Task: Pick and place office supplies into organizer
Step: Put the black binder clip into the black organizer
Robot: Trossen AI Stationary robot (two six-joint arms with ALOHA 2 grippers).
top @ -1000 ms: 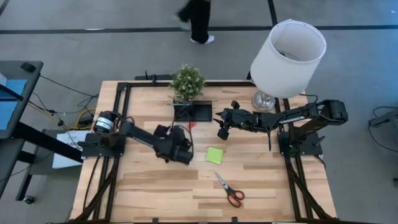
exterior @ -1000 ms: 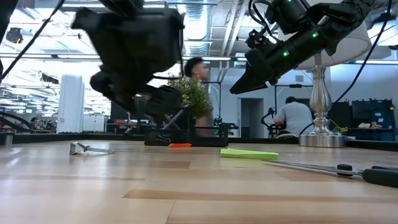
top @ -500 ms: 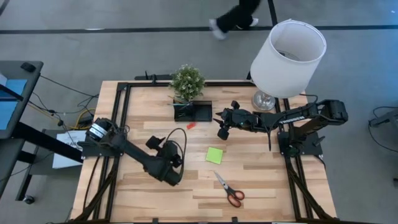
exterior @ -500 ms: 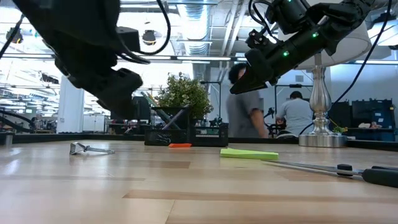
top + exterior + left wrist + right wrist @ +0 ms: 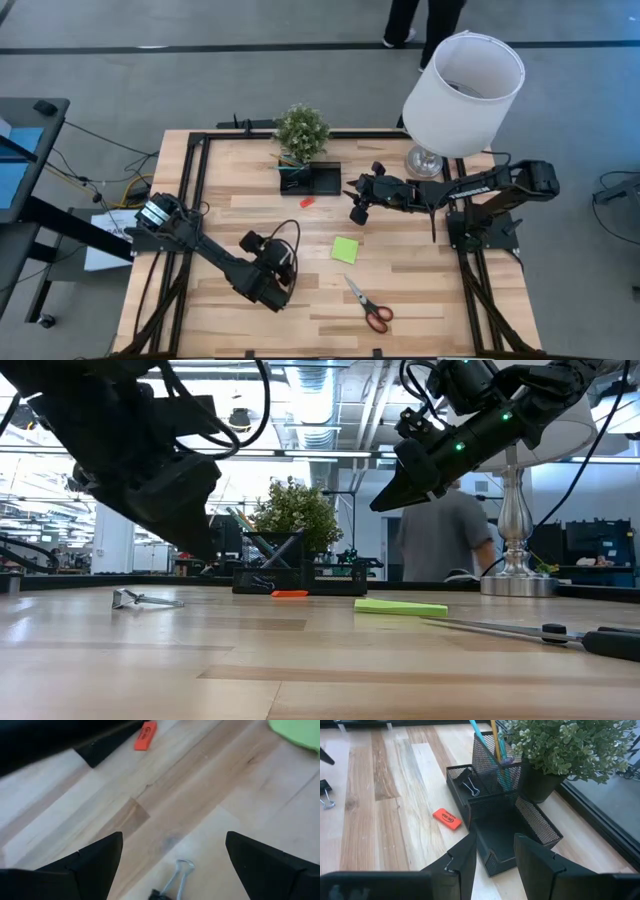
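The black mesh organizer (image 5: 505,820) (image 5: 310,178) stands before the potted plant and holds teal and yellow pens (image 5: 492,745) and a black binder clip (image 5: 470,785). A small red piece (image 5: 447,818) (image 5: 307,202) lies on the table beside it. The lime-green sticky-note square (image 5: 345,249) and the red-handled scissors (image 5: 368,305) lie further toward the near edge. Another black binder clip (image 5: 172,880) (image 5: 145,598) lies flat under my left gripper (image 5: 172,855) (image 5: 270,290), which hovers open above it. My right gripper (image 5: 495,857) (image 5: 357,207) hangs open, empty, right of the organizer.
A plant (image 5: 302,130) sits at the far edge behind the organizer. A tall lamp with a white shade (image 5: 462,90) stands at the far right, over the right arm. Bare wood (image 5: 420,300) lies right of the scissors. A person stands beyond the table (image 5: 440,540).
My left arm has swung from beside the organizer toward the near edge, ending over the binder clip. A person has walked past beyond the table's far side.
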